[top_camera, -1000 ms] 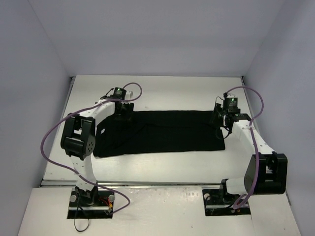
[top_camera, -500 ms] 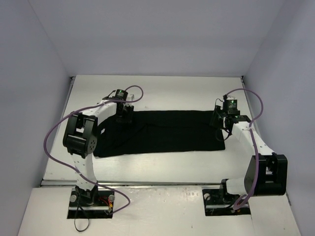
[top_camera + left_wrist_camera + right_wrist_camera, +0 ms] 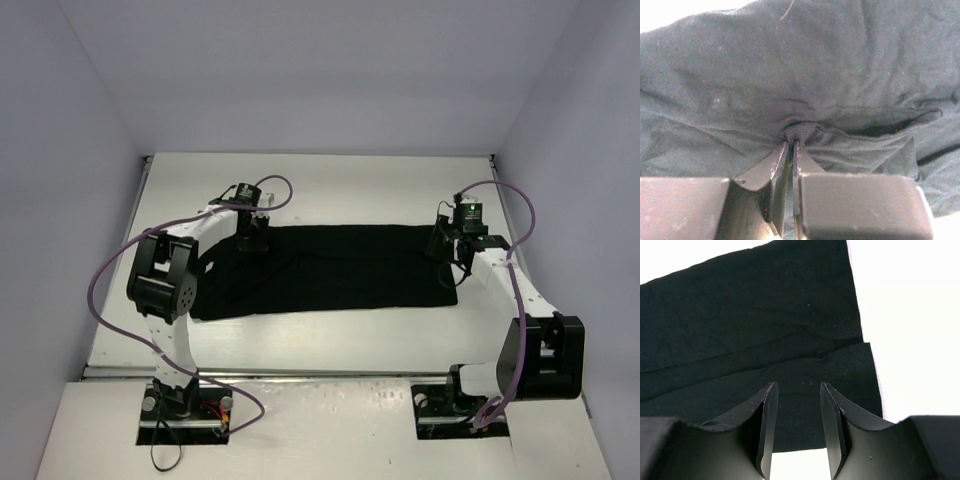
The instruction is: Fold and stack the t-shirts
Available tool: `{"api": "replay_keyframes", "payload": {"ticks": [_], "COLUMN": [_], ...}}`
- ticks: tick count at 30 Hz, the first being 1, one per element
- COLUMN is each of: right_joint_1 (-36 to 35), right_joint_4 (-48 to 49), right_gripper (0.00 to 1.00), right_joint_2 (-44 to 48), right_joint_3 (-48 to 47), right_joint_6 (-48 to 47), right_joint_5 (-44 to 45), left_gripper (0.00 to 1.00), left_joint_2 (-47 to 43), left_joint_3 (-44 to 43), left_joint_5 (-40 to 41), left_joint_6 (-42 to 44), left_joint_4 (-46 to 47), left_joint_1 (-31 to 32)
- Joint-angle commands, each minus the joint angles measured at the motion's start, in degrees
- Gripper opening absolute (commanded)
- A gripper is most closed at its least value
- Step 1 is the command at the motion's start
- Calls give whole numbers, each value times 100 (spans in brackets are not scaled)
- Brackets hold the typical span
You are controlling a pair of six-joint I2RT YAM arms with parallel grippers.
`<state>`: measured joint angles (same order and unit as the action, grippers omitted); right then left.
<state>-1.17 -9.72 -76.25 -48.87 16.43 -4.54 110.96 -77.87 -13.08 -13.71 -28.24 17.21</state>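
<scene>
A black t-shirt (image 3: 340, 265) lies folded into a wide band across the middle of the white table (image 3: 330, 185); its logo is hidden. My left gripper (image 3: 252, 240) is at the shirt's far left end and is shut on a pinch of the black t-shirt cloth (image 3: 840, 85), which bunches at the fingertips (image 3: 781, 150). My right gripper (image 3: 445, 250) is open over the shirt's right edge (image 3: 790, 340), apart from the cloth, with nothing between its jaws.
Grey walls enclose the table on three sides. Purple cables (image 3: 110, 270) loop off both arms. Bare white table shows beyond the shirt's right edge (image 3: 910, 315) and along the near side (image 3: 330, 340).
</scene>
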Motion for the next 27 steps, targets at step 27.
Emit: {"api": "replay_keyframes", "payload": {"ticks": [27], "right_joint_1": [-24], "right_joint_4": [110], "right_gripper": [37], "right_joint_2": [155], "right_joint_3": [-7], "right_joint_6": [-15], "right_joint_5": [-20], "left_gripper": [38], "left_joint_2": [-1464], "left_joint_3": [782], "left_joint_5": [587], "left_joint_6": [-341], "left_joint_4": [-103], "left_joint_1": [775]}}
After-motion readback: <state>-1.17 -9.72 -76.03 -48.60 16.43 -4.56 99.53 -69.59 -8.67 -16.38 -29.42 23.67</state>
